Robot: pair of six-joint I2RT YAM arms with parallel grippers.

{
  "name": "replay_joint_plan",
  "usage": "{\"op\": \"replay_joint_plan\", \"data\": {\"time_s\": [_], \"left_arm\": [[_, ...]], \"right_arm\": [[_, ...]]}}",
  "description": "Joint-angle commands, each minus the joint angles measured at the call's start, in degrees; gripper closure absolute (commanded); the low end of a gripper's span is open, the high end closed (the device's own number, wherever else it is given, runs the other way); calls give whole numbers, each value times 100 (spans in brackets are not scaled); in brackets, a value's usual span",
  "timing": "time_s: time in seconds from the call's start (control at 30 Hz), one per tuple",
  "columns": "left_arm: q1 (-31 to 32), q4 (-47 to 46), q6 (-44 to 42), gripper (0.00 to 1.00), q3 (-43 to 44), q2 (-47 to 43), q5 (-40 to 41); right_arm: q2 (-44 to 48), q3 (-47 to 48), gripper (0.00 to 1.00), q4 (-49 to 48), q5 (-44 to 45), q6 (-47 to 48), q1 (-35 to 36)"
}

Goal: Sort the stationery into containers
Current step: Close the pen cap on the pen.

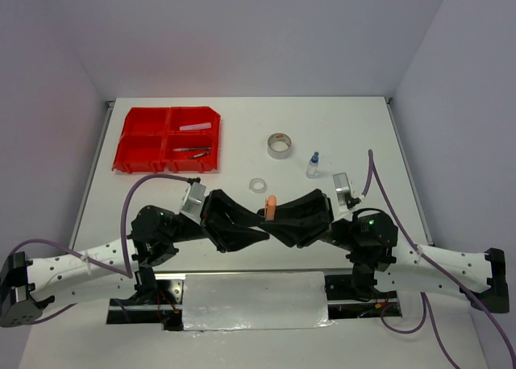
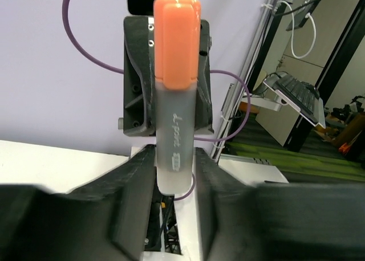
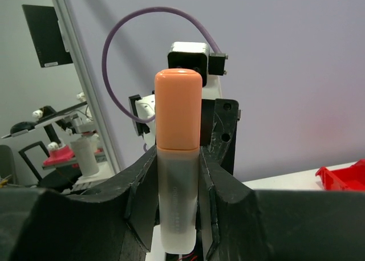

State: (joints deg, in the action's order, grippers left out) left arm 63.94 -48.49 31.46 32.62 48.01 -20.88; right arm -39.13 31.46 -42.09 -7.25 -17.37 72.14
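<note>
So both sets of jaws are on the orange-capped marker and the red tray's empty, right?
Not empty: top view shows pens and a white piece in the right compartments of the red tray. The orange-capped marker is between both sets of jaws, but only the right ones grip it.

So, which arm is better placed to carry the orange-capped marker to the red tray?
Left, probably. The red tray lies far left, on the left arm's side, and the left fingers are open around the orange-capped marker. The right arm would have to reach across the left one.
</note>
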Motion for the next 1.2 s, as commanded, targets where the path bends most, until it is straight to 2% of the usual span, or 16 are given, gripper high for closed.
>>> {"op": "replay_joint_plan", "data": {"time_s": [0.0, 0.07, 0.23, 0.4, 0.5, 0.53, 0.57, 0.67, 0.77, 0.8, 0.87, 0.9, 0.97, 1.0, 1.17], "left_arm": [[22, 6, -79, 50, 403, 103, -21], [22, 15, -61, 45, 464, 191, -65], [31, -73, 9, 44, 473, 323, -153], [39, 85, -26, 49, 535, 367, -170], [39, 182, -61, 62, 596, 393, -179], [48, 225, -70, 71, 631, 402, -162], [48, 261, -88, 85, 649, 394, -144], [48, 498, -175, 100, 719, 358, -56], [57, 569, -281, 100, 684, 279, -91], [57, 595, -333, 100, 649, 227, -152], [57, 586, -378, 100, 597, 157, -188], [57, 586, -395, 100, 553, 139, -188], [57, 612, -430, 100, 526, 86, -293], [57, 647, -439, 100, 535, 86, -311], [66, 622, -439, 100, 439, 121, -539]], "right_arm": [[2, 211, 97, -98, 21, 111, 46], [-15, 264, 97, -20, 39, 128, 46], [-42, 334, 98, 69, 109, 146, 81], [-42, 369, 98, 104, 188, 155, 81], [-112, 431, 99, 139, 188, 163, 81], [-138, 422, 99, 122, 171, 163, 81], [-156, 422, 99, 113, 162, 163, 81], [-156, 378, 97, 78, 171, 155, 90], [-95, 308, 79, 95, 206, 137, 90], [-33, 290, 56, 113, 215, 146, 90], [55, 264, 39, 192, 311, 172, 90], [90, 264, 25, 305, 364, 181, 90], [204, 325, 19, 455, 443, 233, 90], [248, 351, 12, 638, 496, 242, 90], [380, 861, 7, 1507, 584, 453, 90]]}}
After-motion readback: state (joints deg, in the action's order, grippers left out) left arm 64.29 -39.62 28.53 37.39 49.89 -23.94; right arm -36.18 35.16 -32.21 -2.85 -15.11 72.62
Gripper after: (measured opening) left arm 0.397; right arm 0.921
